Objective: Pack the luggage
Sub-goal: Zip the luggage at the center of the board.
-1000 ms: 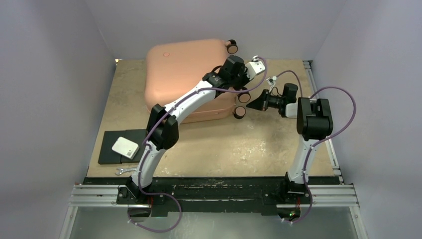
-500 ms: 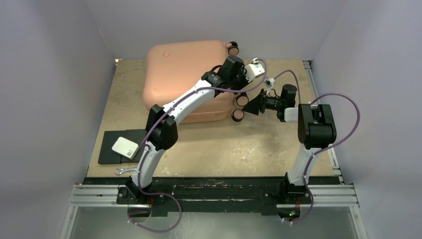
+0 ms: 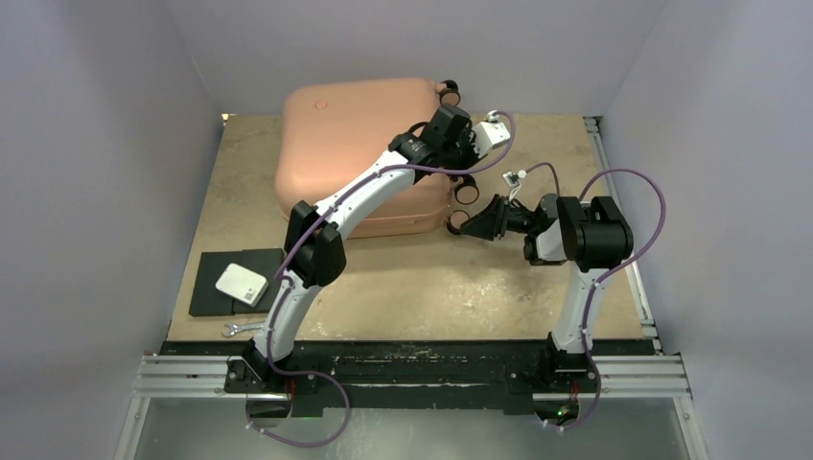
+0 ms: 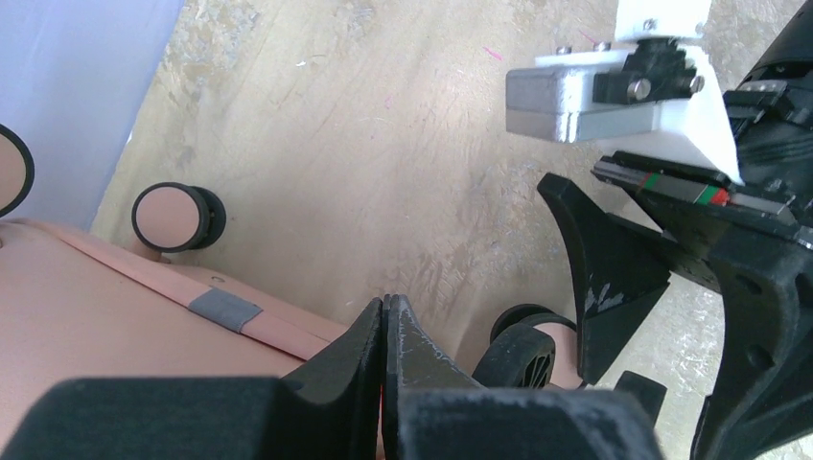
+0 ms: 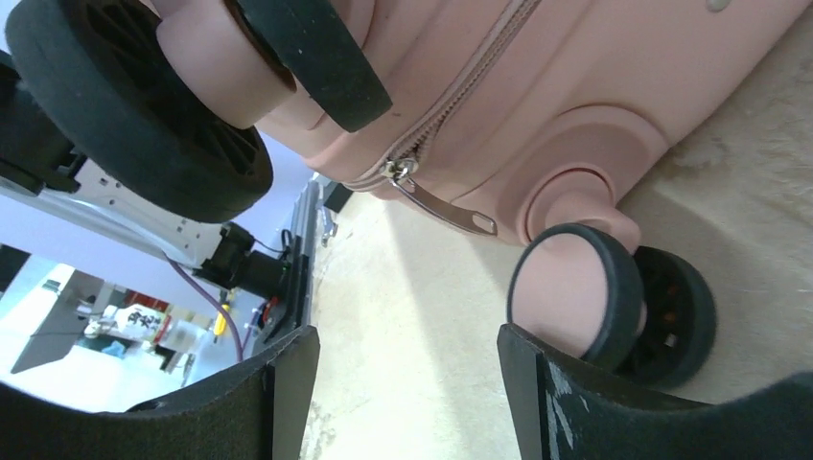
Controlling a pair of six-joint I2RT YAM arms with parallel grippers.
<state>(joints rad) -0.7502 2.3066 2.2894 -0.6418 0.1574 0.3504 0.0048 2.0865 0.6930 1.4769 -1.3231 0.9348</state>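
The luggage (image 3: pixel 350 144) is a salmon-pink hard-shell case lying shut at the back of the table. My left gripper (image 3: pixel 457 165) hangs over its right edge; in the left wrist view the gripper (image 4: pixel 386 311) is shut, above the pink shell (image 4: pixel 96 326) and a wheel (image 4: pixel 173 216). My right gripper (image 3: pixel 476 222) stands open just right of the near corner wheel (image 3: pixel 458 222). The right wrist view shows the gripper (image 5: pixel 403 383) with nothing between its fingers; the wheel (image 5: pixel 575 297) is beside the right finger and the zipper pull (image 5: pixel 441 206) hangs above.
A flat black pad with a white box (image 3: pixel 241 284) lies at the near left, with a small wrench (image 3: pixel 240 329) in front of it. Grey walls close in the table on three sides. A metal rail (image 3: pixel 614 153) runs along the right edge.
My right gripper has opened and swung left and nearer, up to the luggage's near corner wheel. The left arm has stayed put, shut.
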